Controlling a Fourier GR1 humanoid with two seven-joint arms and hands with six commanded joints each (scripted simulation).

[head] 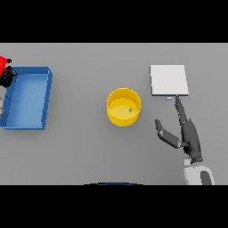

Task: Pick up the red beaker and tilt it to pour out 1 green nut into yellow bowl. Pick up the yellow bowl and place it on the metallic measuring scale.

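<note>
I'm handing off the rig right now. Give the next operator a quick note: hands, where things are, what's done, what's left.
Right hand: open, holding nothing, on the table right of the yellow bowl, fingers pointing up toward the metallic scale.
Left hand: at the far left edge beside the blue bin, against the red beaker; its grip is unclear.
Done: one green nut lies in the bowl.
Left: grasp the bowl, which sits mid-table left of the scale, and set it on the scale.

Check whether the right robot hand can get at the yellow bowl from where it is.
Probably yes. The right robot hand is open, just right of the yellow bowl, with bare table between them; the scale sits behind it.
</note>
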